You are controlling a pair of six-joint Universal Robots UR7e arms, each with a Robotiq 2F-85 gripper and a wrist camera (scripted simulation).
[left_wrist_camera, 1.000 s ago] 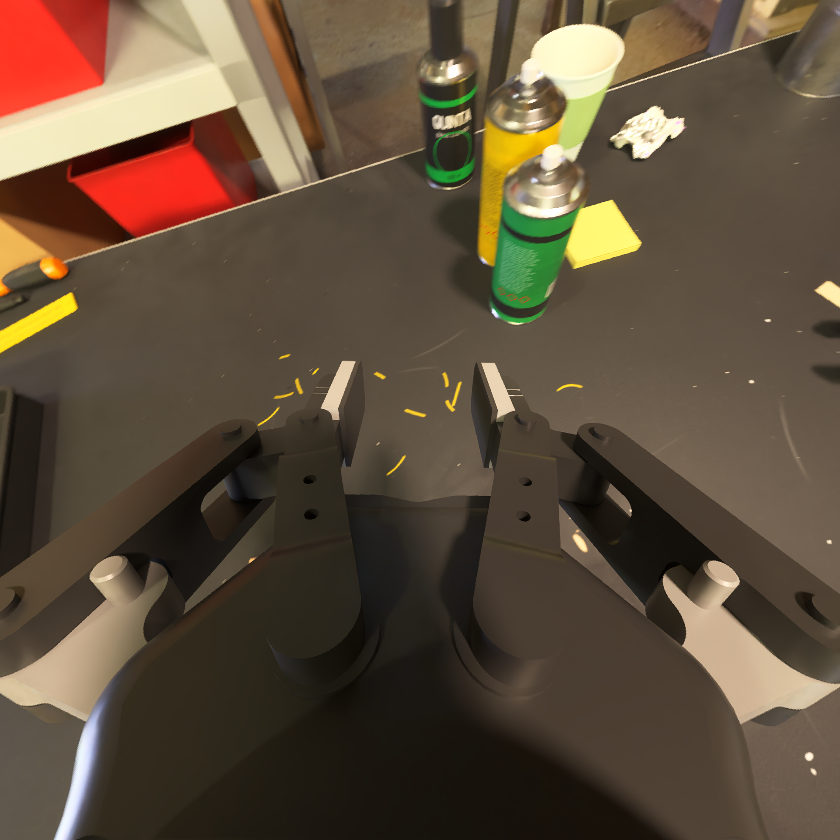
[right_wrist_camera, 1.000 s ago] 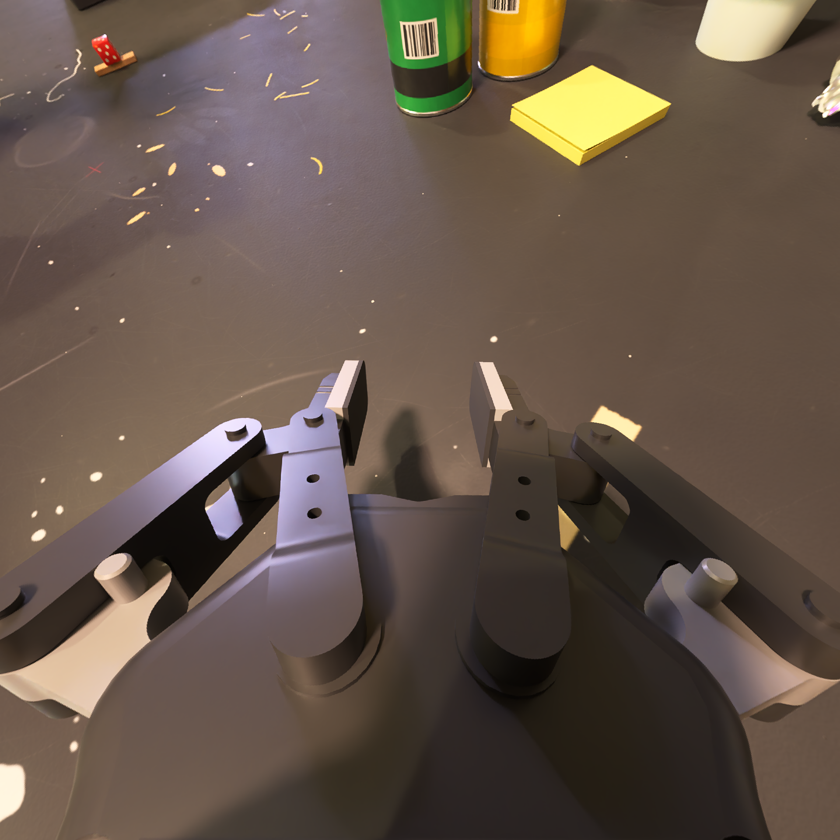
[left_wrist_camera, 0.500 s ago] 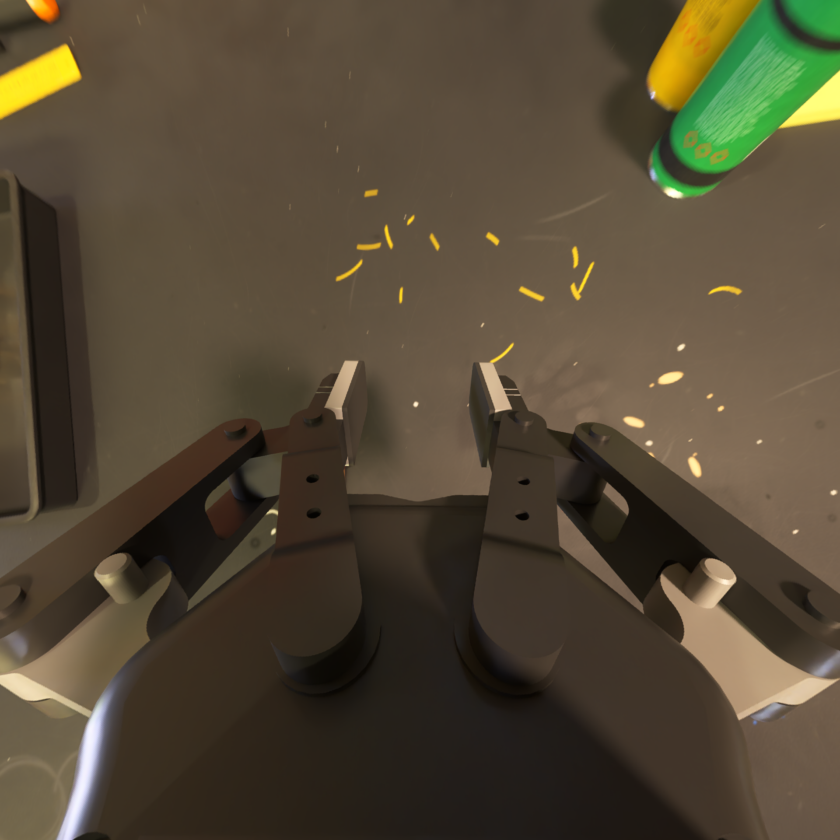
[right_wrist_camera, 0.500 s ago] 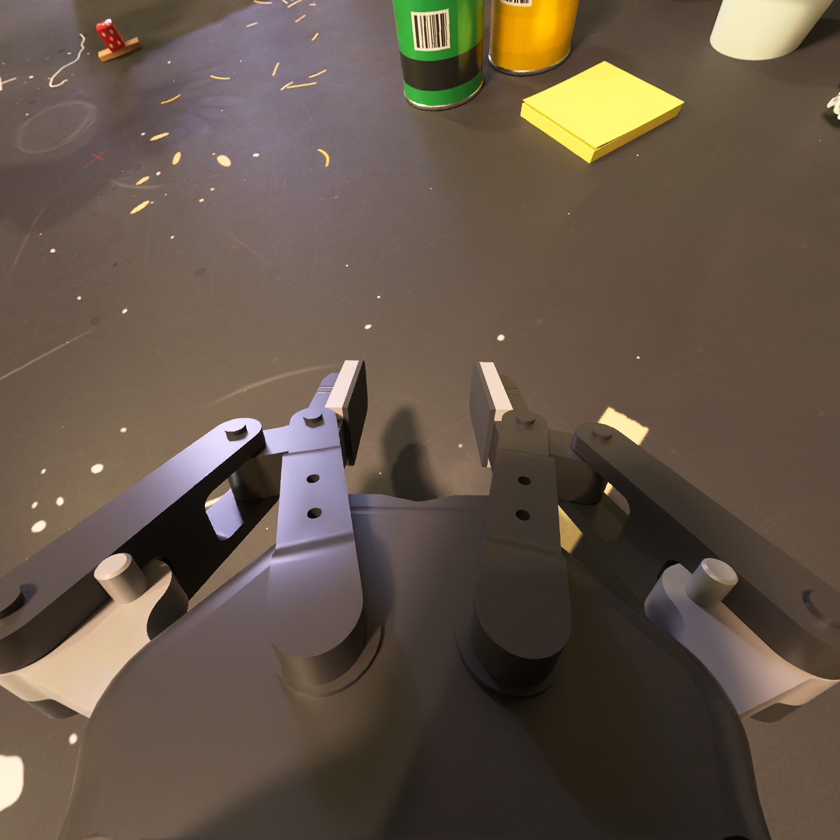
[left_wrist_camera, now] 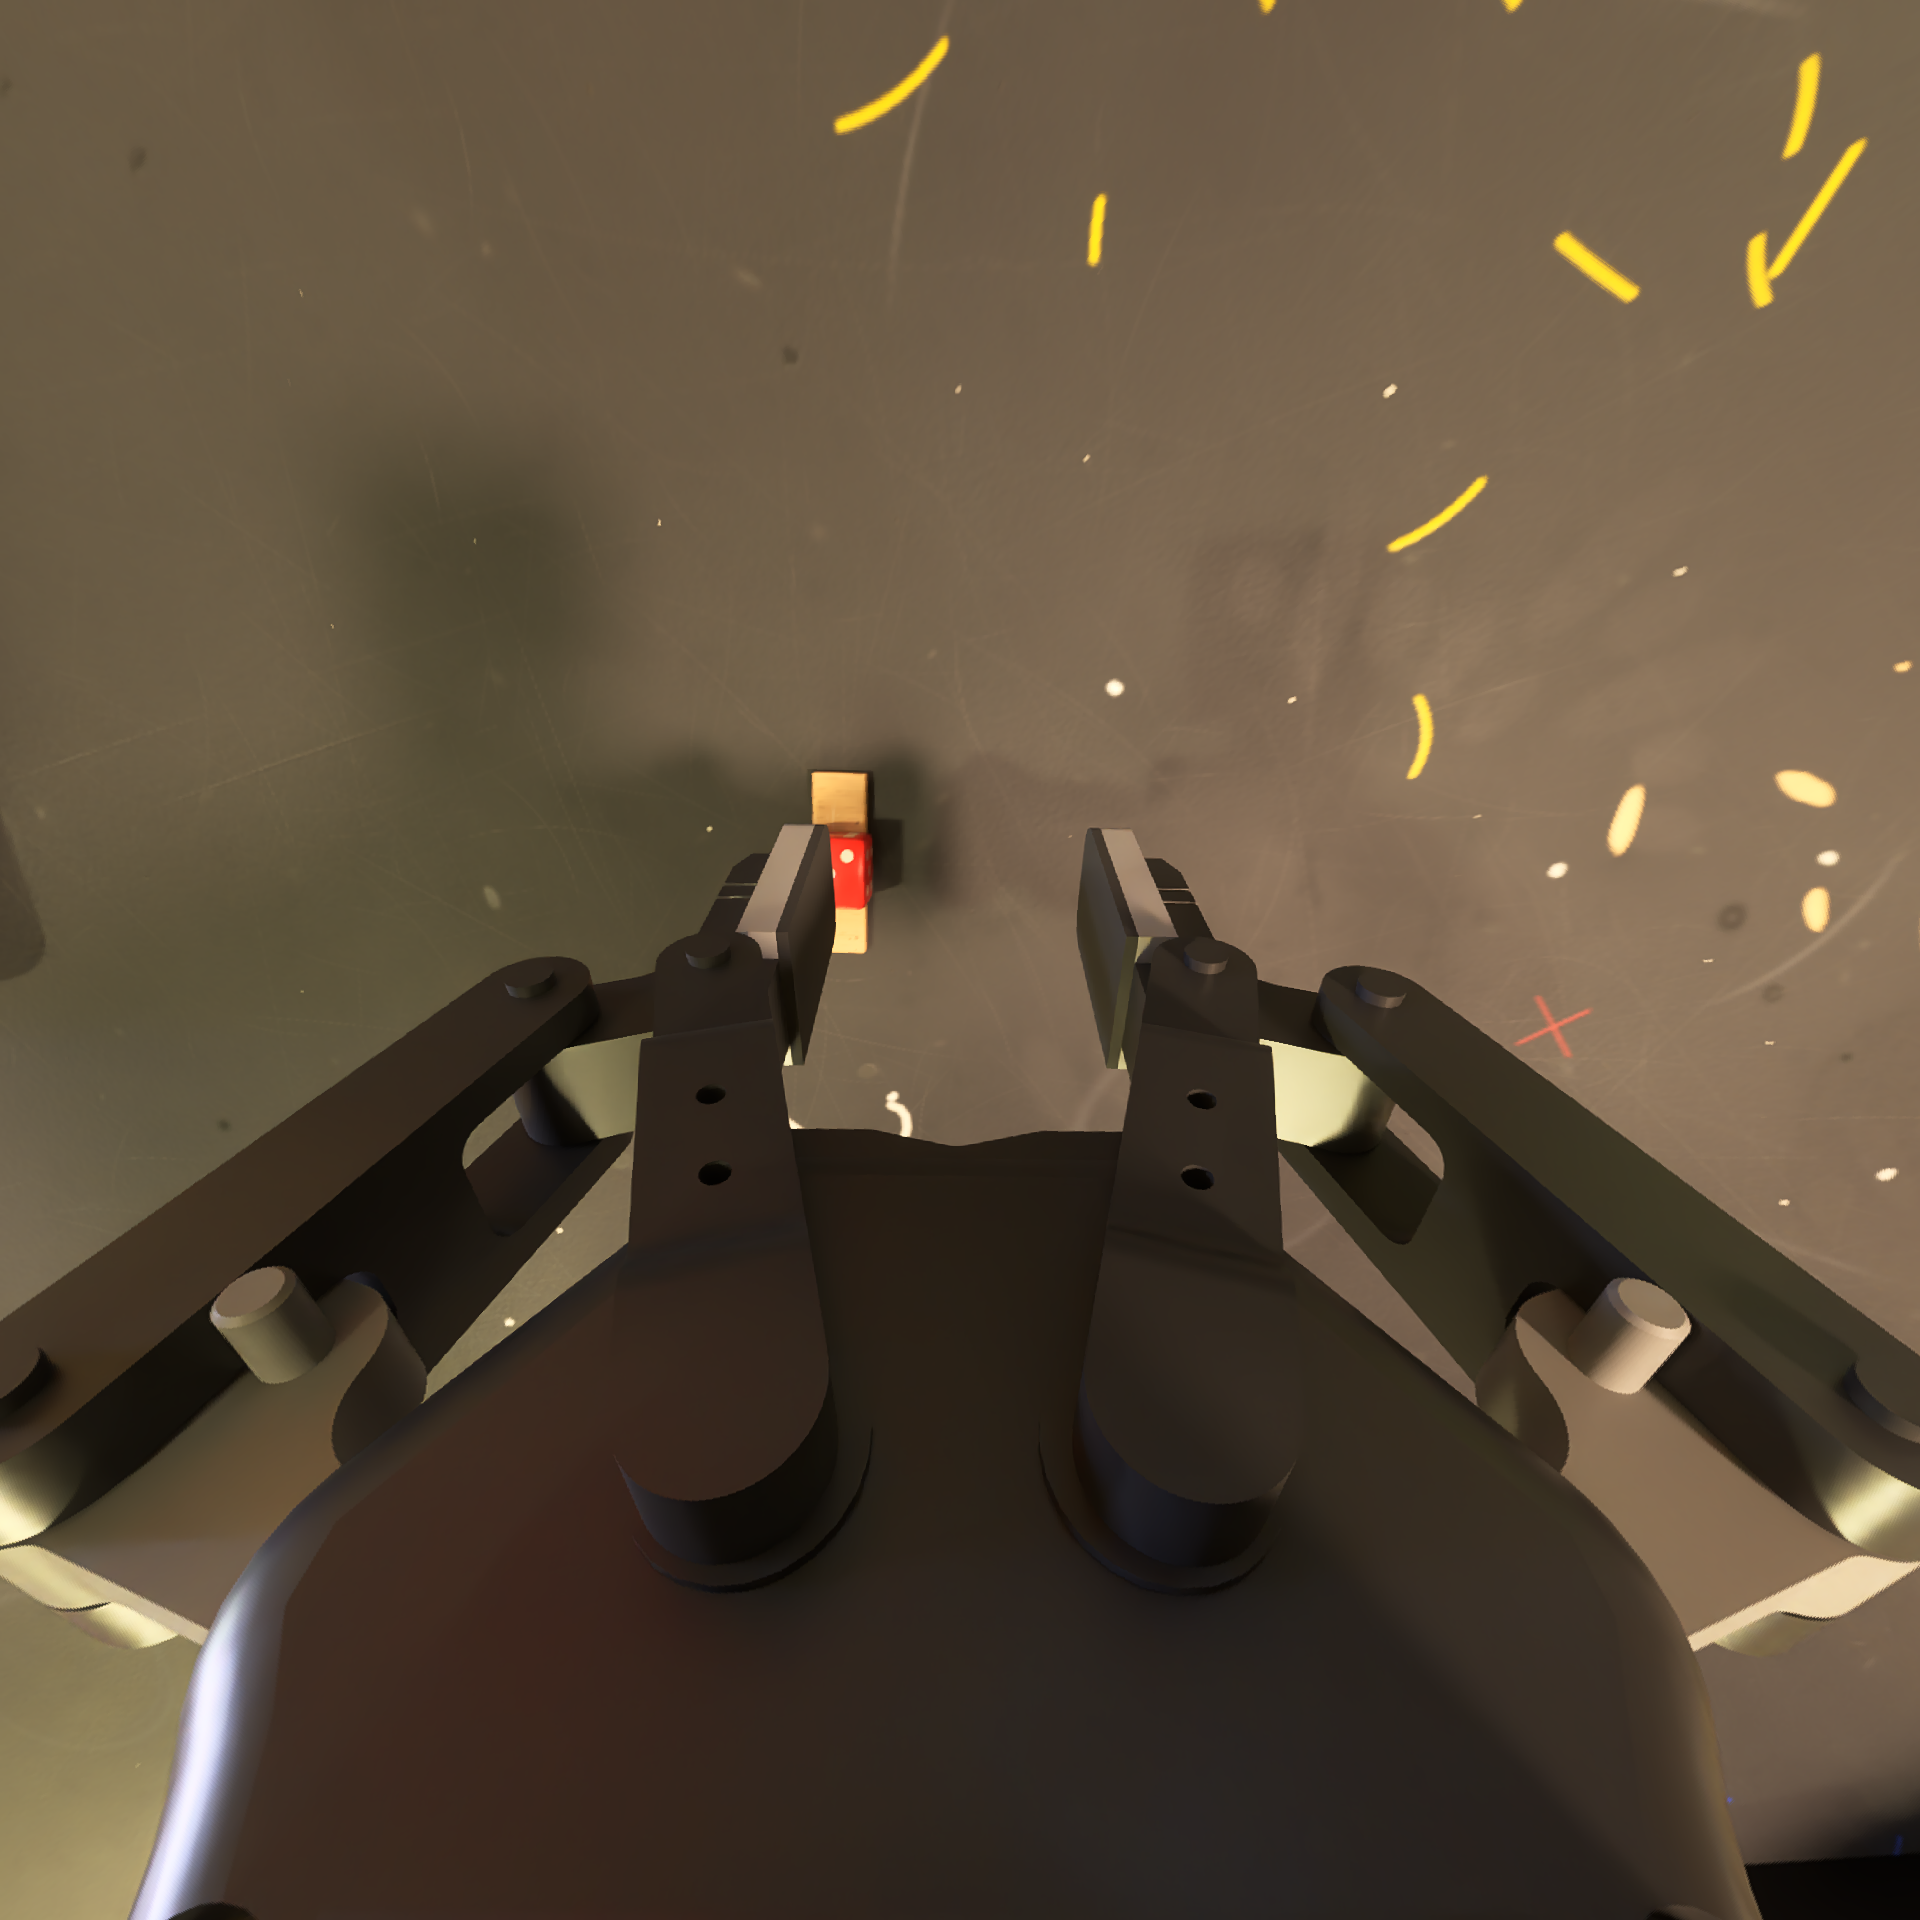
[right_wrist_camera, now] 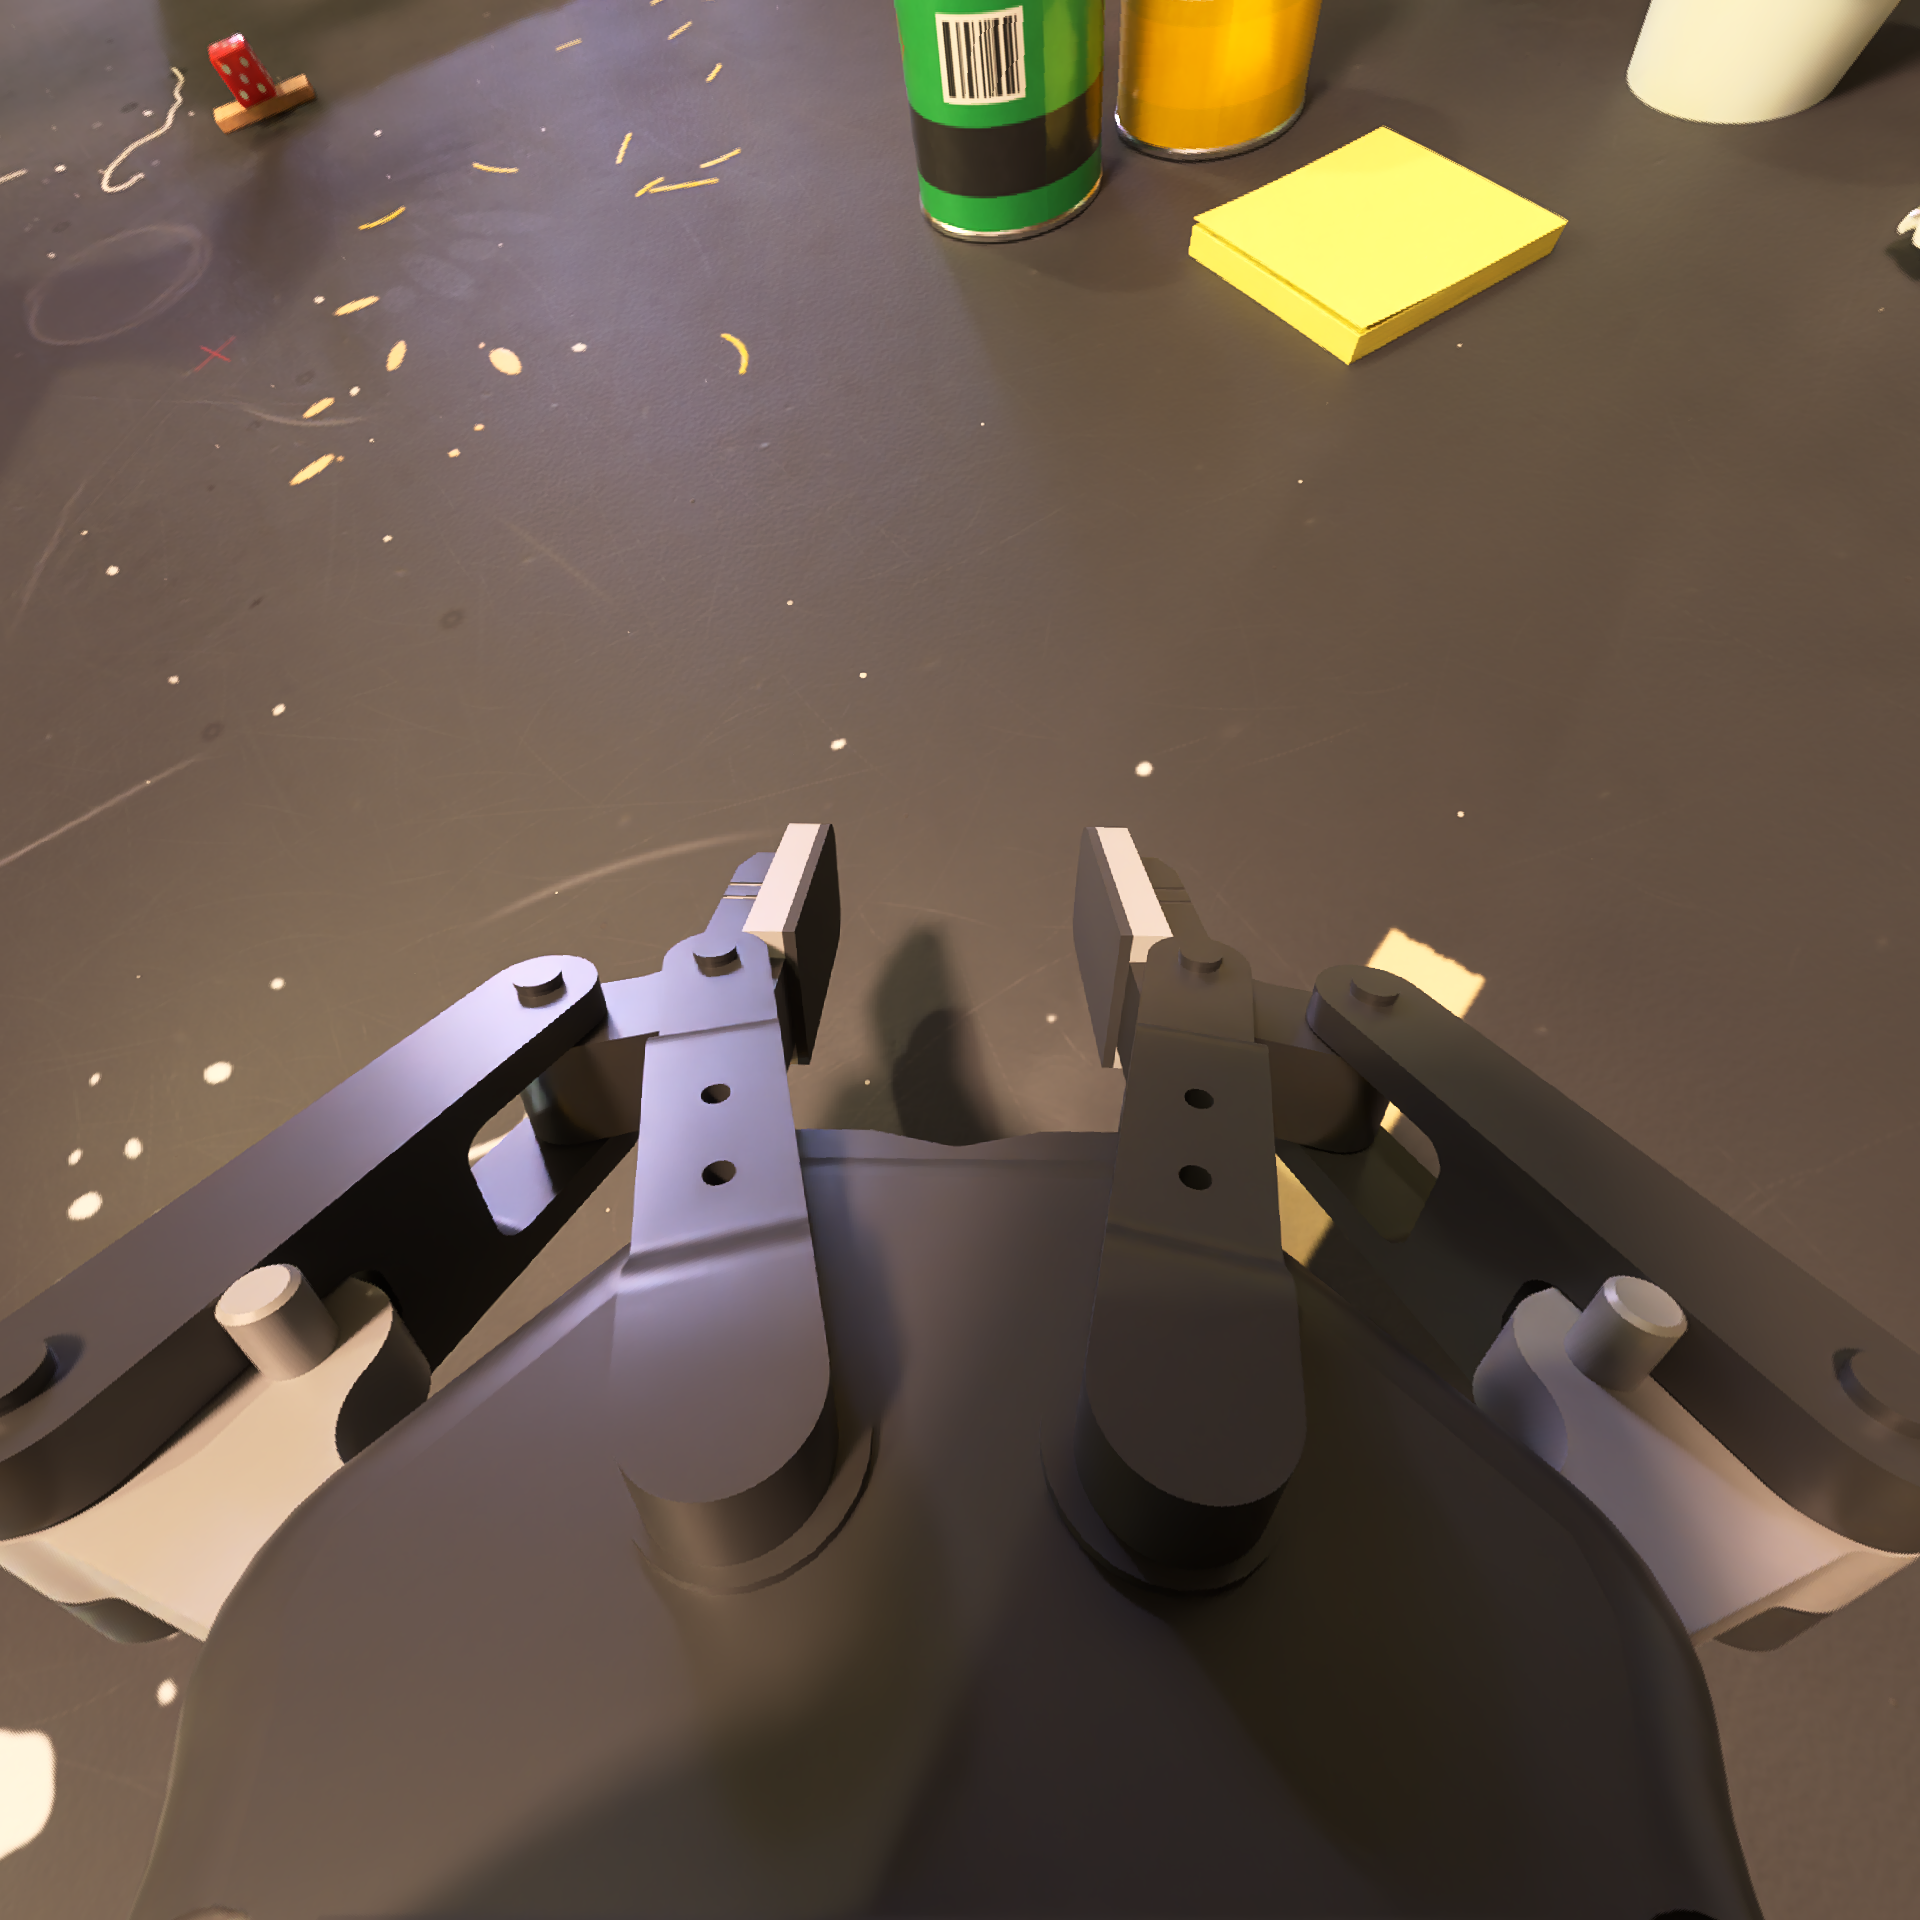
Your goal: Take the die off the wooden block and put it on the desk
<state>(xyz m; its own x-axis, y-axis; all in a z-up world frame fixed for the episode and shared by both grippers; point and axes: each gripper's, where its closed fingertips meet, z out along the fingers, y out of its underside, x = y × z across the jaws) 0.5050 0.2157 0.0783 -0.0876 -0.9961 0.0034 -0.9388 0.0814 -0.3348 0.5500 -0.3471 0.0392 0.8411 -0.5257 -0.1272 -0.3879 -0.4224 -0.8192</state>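
Observation:
A small red die (left_wrist_camera: 850, 871) with white pips sits on a thin wooden block (left_wrist_camera: 840, 798) on the dark desk. In the left wrist view it lies below my left gripper (left_wrist_camera: 956, 883), just inside the left fingertip (left_wrist_camera: 795, 883), which hides part of it. The left gripper is open and empty, looking down at the desk. In the right wrist view the die (right_wrist_camera: 239, 71) and block (right_wrist_camera: 265, 107) show far off at the top left. My right gripper (right_wrist_camera: 956, 883) is open and empty, low over bare desk.
A green spray can (right_wrist_camera: 1003, 125), a yellow spray can (right_wrist_camera: 1210, 78), a yellow sticky-note pad (right_wrist_camera: 1371, 239) and a pale cup (right_wrist_camera: 1756, 57) stand at the far side in the right wrist view. Yellow shavings (left_wrist_camera: 1439, 514) and paint flecks dot the desk. A tan scrap (right_wrist_camera: 1429, 966) lies beside the right gripper.
My left gripper has tilted down and moved back over the desk until the die and block came into view under it. The right gripper has barely shifted. Both stay open.

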